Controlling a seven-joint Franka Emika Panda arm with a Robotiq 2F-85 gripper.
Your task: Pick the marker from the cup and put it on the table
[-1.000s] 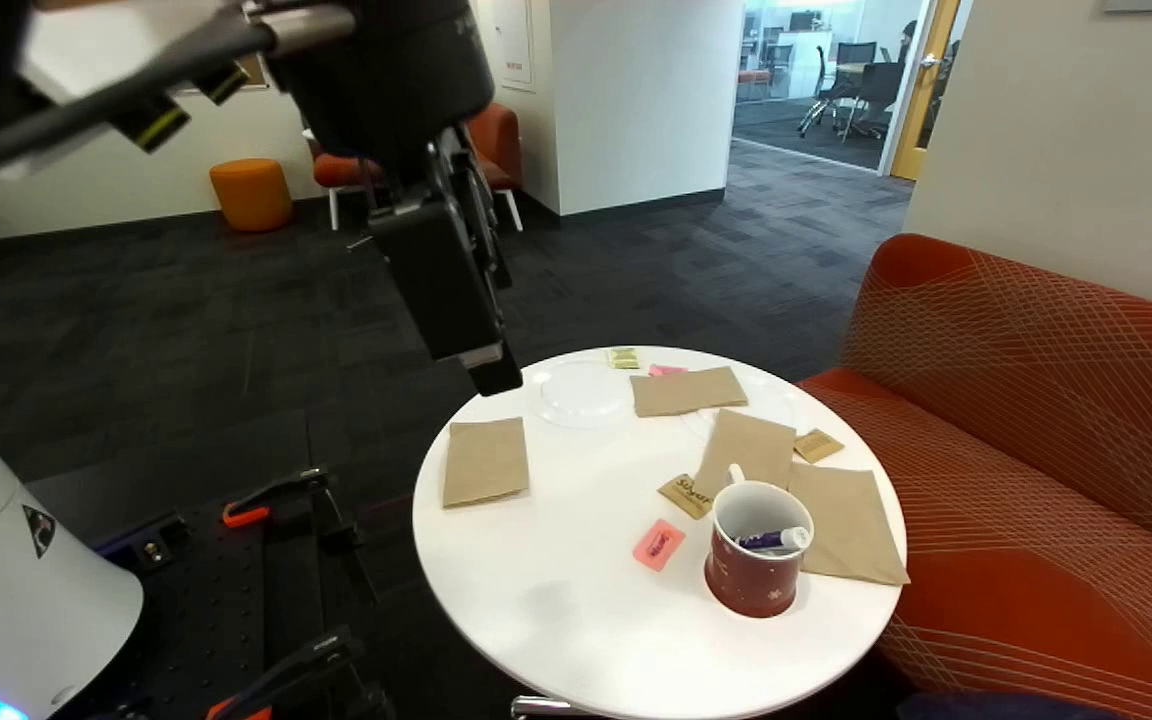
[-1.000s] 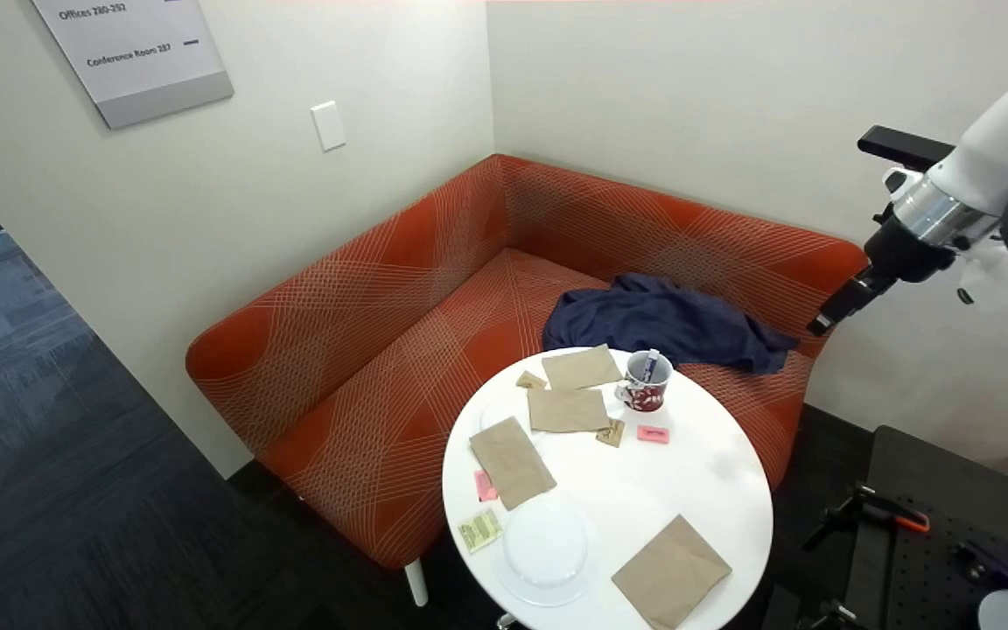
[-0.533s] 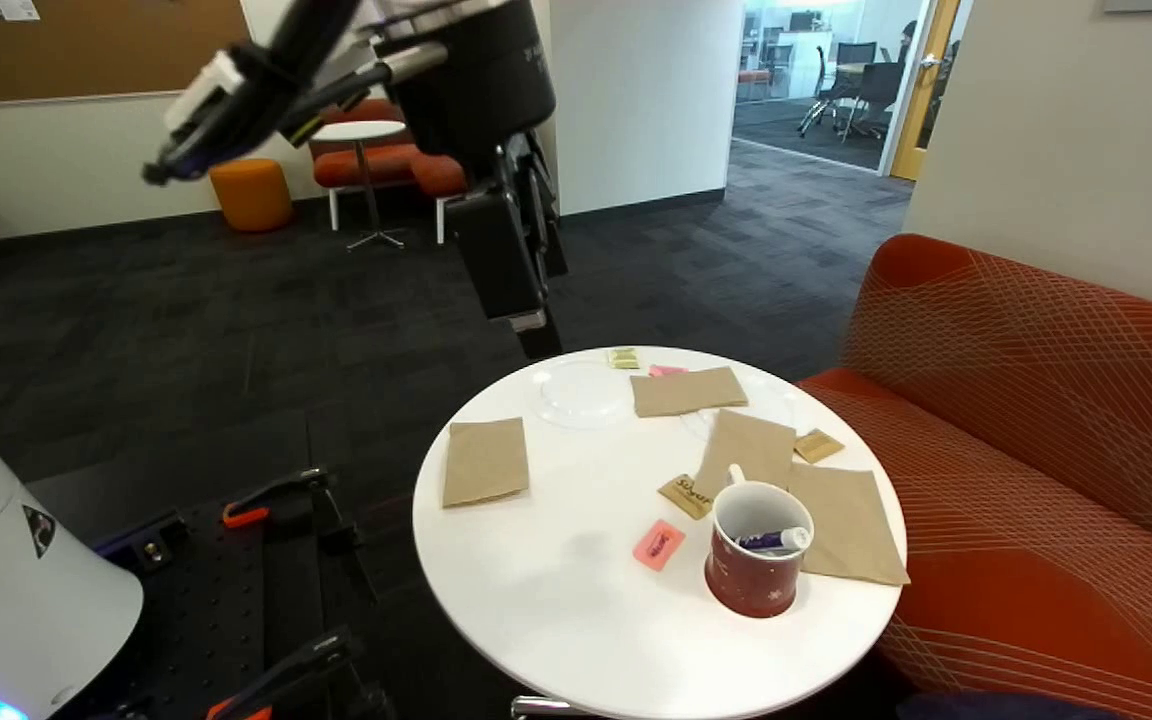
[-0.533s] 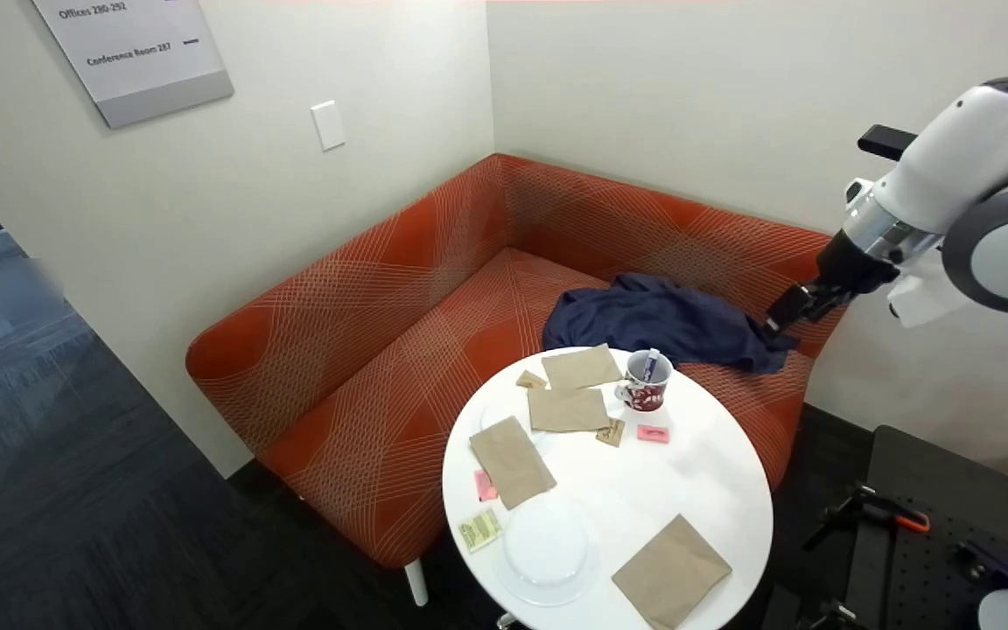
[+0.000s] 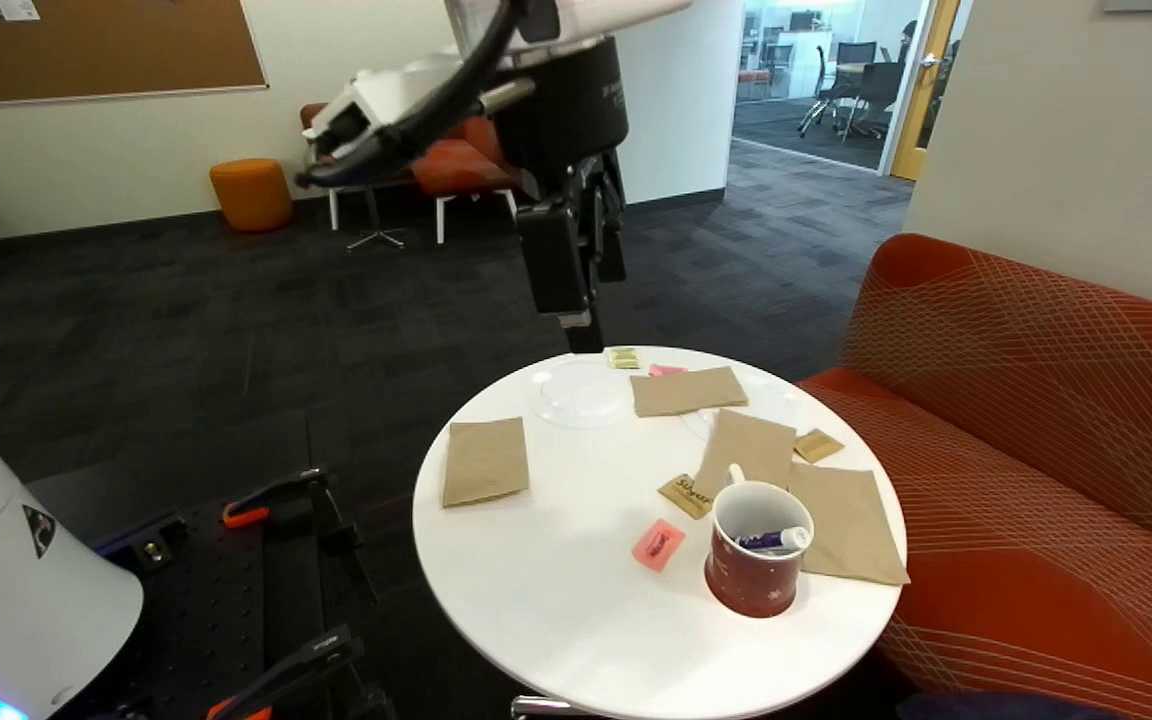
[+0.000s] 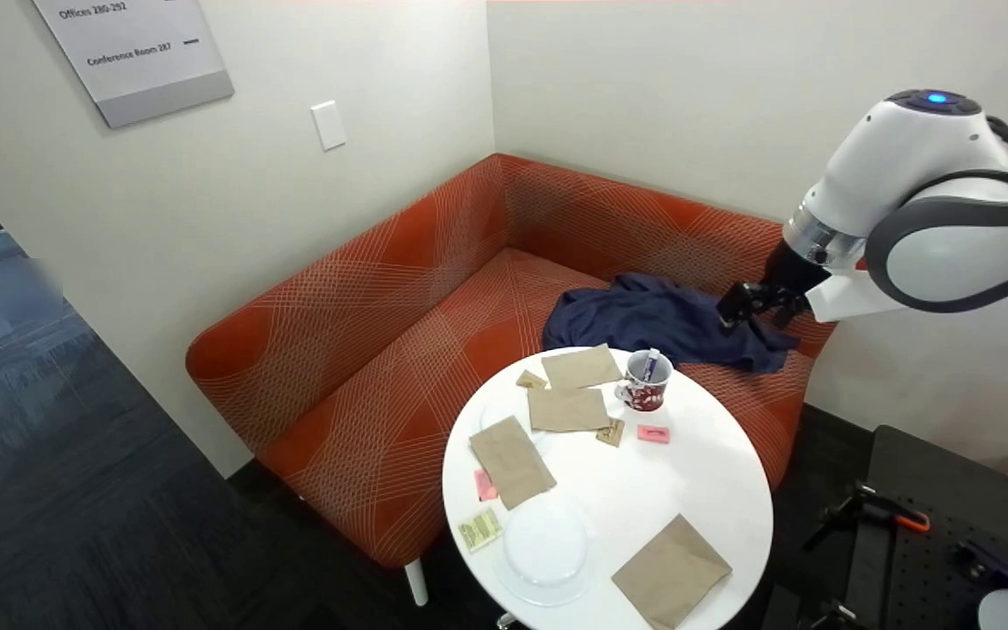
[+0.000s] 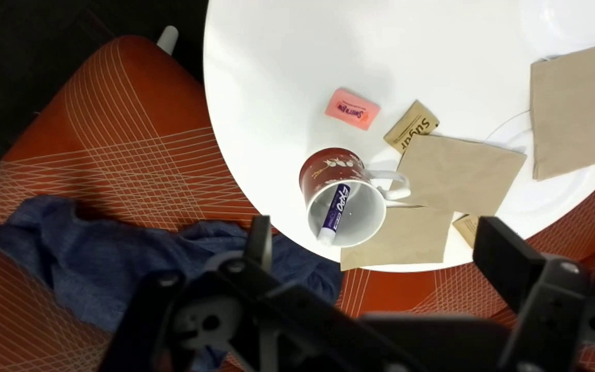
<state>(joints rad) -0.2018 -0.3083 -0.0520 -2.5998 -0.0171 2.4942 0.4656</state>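
Marker, slim cylinder, tilted inside maroon cup; smooth, round white table; blocky black gripper spread wide.

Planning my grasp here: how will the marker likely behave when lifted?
The marker looks straight and hard-cased, so it probably won't bend. Slanted inside the cup, it may swivel if nudged. It looks cylindrical, so it could roll once on the table.

Maroon cup upright on white table, purple marker leaning inside
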